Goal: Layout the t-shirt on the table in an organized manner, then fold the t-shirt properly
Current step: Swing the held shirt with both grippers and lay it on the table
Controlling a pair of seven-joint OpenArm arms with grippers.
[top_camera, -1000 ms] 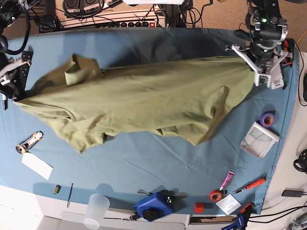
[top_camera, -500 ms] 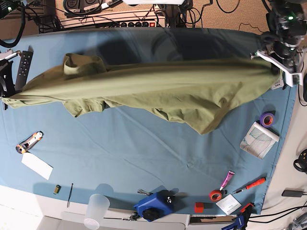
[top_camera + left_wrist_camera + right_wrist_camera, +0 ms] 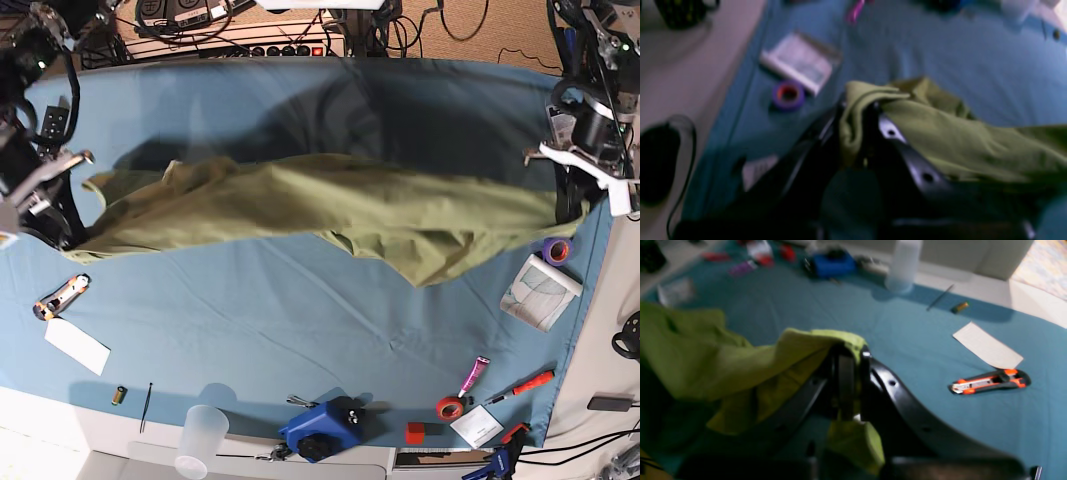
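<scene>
The olive-green t-shirt hangs stretched in a long band above the teal table, held at both ends. My left gripper, at the base view's right, is shut on one end of the cloth. In the left wrist view the left gripper shows the t-shirt bunched between its fingers. My right gripper, at the base view's left, is shut on the other end. The right wrist view shows the right gripper with the t-shirt draped over its tips. A loose flap sags low at centre right.
Purple tape roll and a clear packet lie under the left arm. An orange utility knife and white paper lie near the right arm. A plastic cup, blue tool, pink tube and screwdriver line the front edge.
Both grippers have come toward the table's front, holding the t-shirt off the table in a slacker, narrower band. Both stay shut on the cloth.
</scene>
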